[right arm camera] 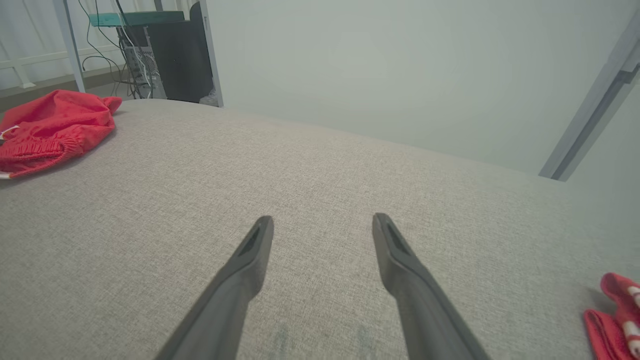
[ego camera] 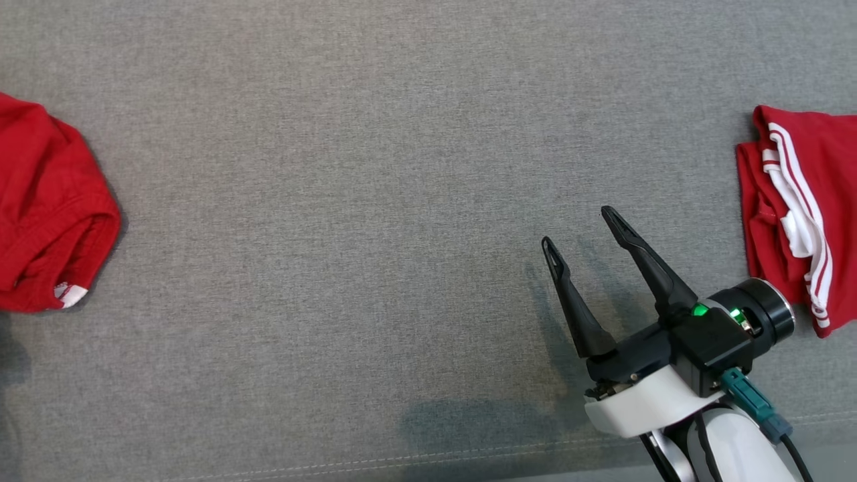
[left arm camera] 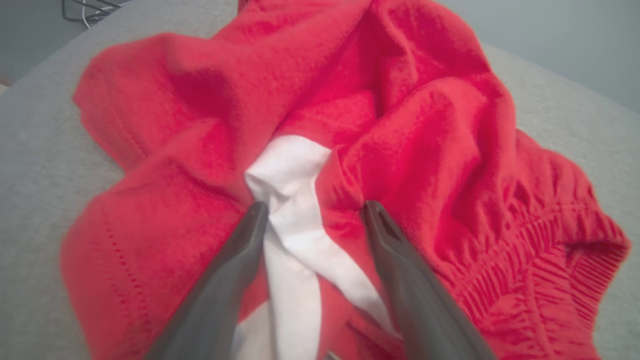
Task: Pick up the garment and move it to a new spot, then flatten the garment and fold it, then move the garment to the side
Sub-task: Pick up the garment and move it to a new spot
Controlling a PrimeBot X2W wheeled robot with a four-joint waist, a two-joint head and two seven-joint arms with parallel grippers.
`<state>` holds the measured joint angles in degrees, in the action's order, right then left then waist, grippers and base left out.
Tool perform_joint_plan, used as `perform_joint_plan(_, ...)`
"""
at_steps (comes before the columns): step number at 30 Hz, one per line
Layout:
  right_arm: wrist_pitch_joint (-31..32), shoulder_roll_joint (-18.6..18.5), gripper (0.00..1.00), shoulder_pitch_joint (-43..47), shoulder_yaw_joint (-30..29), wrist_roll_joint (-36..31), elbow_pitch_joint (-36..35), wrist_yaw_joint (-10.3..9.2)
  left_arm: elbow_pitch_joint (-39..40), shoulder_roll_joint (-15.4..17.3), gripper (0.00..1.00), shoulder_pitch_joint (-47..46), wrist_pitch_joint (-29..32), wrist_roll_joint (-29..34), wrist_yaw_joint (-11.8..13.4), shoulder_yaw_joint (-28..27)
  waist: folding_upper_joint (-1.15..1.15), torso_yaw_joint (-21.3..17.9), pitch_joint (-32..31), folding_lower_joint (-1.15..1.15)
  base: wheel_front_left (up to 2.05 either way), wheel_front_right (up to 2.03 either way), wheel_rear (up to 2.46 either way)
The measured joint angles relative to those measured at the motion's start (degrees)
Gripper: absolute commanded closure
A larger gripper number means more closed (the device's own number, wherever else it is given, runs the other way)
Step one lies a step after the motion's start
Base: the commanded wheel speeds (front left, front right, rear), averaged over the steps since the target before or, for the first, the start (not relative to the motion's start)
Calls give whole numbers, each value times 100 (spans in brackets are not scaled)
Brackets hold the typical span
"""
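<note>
Nearest, by the front edge of the grey surface (ego camera: 368, 201) towards its right corner, the right gripper (ego camera: 577, 227) hangs over bare cloth, fingers spread wide and holding nothing. At the surface's left edge lies the crumpled red garment (ego camera: 47, 214), bunched in a heap. The left gripper (left arm camera: 315, 205) is right at it, jaws wide. Its fingertips (left arm camera: 260, 212) straddle a white patch (left arm camera: 295, 170) in the folds. Whether they press into the fabric cannot be told, and nothing is pinched. At the right edge, well apart from the heap, rests a folded red garment (ego camera: 797, 201) with white stripes. Beyond the far left corner stands a dark computer tower (right arm camera: 180, 60) before a pale wall (right arm camera: 375, 75).
</note>
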<state>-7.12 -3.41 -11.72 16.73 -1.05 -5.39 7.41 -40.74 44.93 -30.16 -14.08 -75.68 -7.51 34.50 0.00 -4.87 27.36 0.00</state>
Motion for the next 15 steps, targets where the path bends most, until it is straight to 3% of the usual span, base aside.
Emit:
perform_joint_plan(1,1,0,0,32,-4,0,-18,0,-10,22,0,-2,0,-41,0,35,0,-21,-10,0,0,0,0)
perform_joint_plan(2,2,1,0,66,-8,1,-38,0,-24,46,63,-7,-1,-86,0,77,0,-36,-22,0,0,0,0)
perform_joint_plan(3,4,1,0,79,-15,2,-58,0,-42,68,100,-30,-2,-131,0,134,0,-48,-39,0,0,0,0)
perform_joint_plan(9,-10,13,0,83,-162,84,-67,1,112,82,100,-98,-33,54,1,269,0,-86,-168,0,0,0,0)
perform_joint_plan(15,-177,20,0,171,-290,301,218,0,1158,-268,100,-202,-33,1220,0,-553,0,-85,-387,0,0,0,0)
